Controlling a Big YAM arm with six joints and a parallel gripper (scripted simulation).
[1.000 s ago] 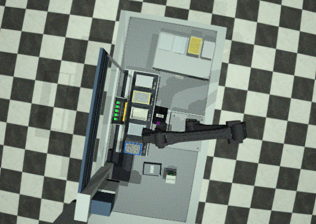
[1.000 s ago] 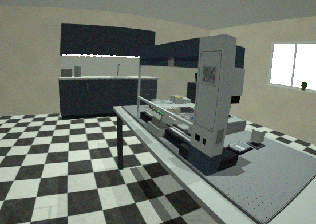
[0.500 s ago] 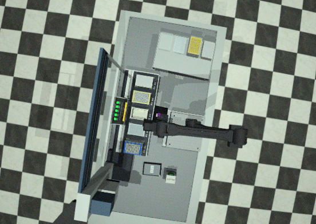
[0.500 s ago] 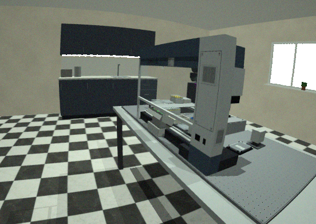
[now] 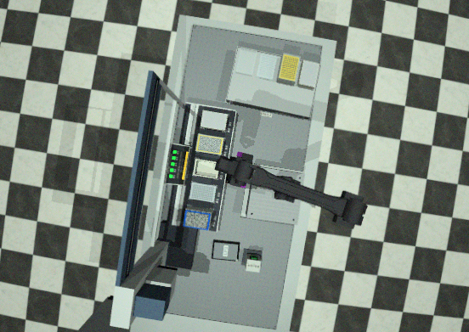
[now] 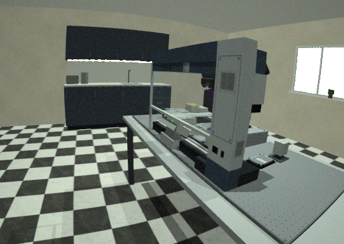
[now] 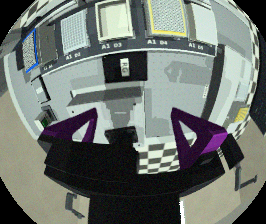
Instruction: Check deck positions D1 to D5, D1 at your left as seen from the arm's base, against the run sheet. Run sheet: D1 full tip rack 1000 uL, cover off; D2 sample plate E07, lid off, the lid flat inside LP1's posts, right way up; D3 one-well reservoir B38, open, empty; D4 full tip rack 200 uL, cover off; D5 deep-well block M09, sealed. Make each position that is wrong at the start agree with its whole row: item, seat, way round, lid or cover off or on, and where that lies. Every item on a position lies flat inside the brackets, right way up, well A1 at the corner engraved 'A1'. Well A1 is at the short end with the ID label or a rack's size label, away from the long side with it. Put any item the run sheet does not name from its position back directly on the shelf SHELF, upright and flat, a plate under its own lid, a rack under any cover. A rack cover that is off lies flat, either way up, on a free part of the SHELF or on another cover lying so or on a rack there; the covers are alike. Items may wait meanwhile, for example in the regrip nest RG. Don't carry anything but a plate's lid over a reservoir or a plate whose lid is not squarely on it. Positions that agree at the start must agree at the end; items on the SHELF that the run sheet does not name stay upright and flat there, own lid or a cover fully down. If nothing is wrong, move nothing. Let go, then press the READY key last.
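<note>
My gripper (image 5: 240, 170) is open and empty, hovering beside the deck row near the cream reservoir (image 5: 206, 167). Its purple fingers spread wide in the wrist view (image 7: 136, 135). In the overhead view the row runs, bottom to top: a blue-framed tip rack (image 5: 197, 219), a well plate (image 5: 202, 191), the reservoir, a yellow-framed tip rack (image 5: 210, 143) and a white-topped block (image 5: 213, 120). The wrist view shows the blue rack (image 7: 29, 50), the plate (image 7: 72, 31), the reservoir (image 7: 113, 18) and the yellow rack (image 7: 165, 12). A dark square pad with a white label (image 7: 124, 67) lies in front of the reservoir.
The shelf at the far end holds a white item (image 5: 245, 61), a pale plate (image 5: 268, 65), a yellow rack (image 5: 290, 67) and another white item (image 5: 308, 74). A dark nest (image 5: 225, 250) and a key with a green light (image 5: 252, 257) sit near the machine housing (image 6: 232, 107). Green status lights (image 5: 173, 164) glow behind the deck.
</note>
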